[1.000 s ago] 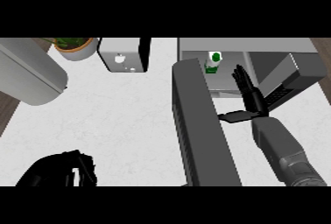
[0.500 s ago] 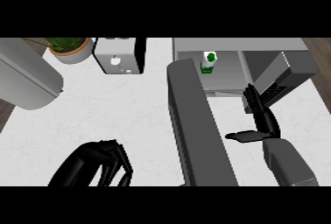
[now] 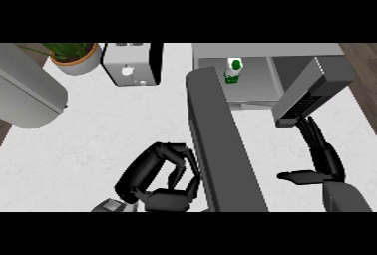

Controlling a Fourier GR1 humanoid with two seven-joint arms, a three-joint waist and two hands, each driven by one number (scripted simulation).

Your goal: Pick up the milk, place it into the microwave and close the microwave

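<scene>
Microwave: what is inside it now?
The milk stands inside the microwave, at the left by the open door's hinge. The microwave's top hides the back of the cavity, so anything there cannot be seen.

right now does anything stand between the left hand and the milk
Yes, the open door. The left hand is curled on the door's left side, and the milk stands inside the microwave, on the door's right side.

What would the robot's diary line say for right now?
milk: inside microwave | microwave door: open | right hand: open, empty | left hand: curled, beside door
</scene>
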